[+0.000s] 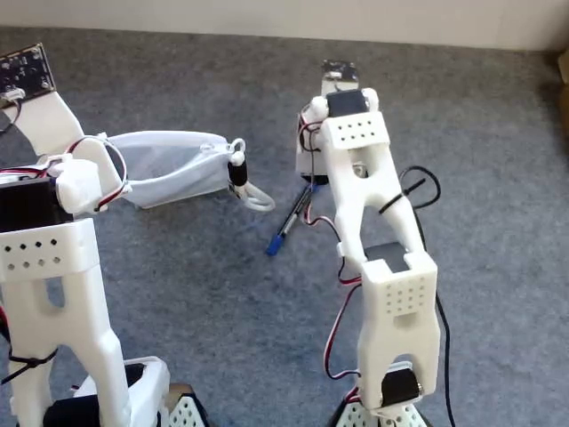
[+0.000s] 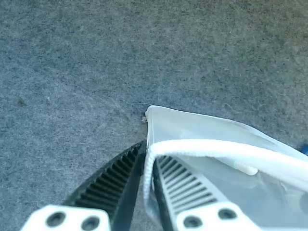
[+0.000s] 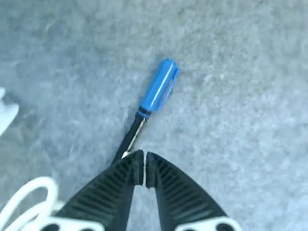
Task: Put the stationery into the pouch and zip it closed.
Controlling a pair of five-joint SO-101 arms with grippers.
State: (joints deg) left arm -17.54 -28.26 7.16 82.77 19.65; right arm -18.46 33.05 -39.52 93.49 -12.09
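With the left gripper [image 2: 147, 161] clamped on the left end of the pouch [image 1: 169, 165], the right gripper [image 3: 144, 161], fingers together at the dark end of the pen [image 3: 156, 91] lying mid-worktop [image 1: 178, 294], needs a firm hold before steering it cap-first leftward.

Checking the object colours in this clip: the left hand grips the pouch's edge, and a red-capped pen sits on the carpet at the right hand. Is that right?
One detail is off: the pen's cap is blue, not red, as the right wrist view shows. The rest stands: the left hand grips the pouch's edge, and the pen sits on the carpet at the right hand.
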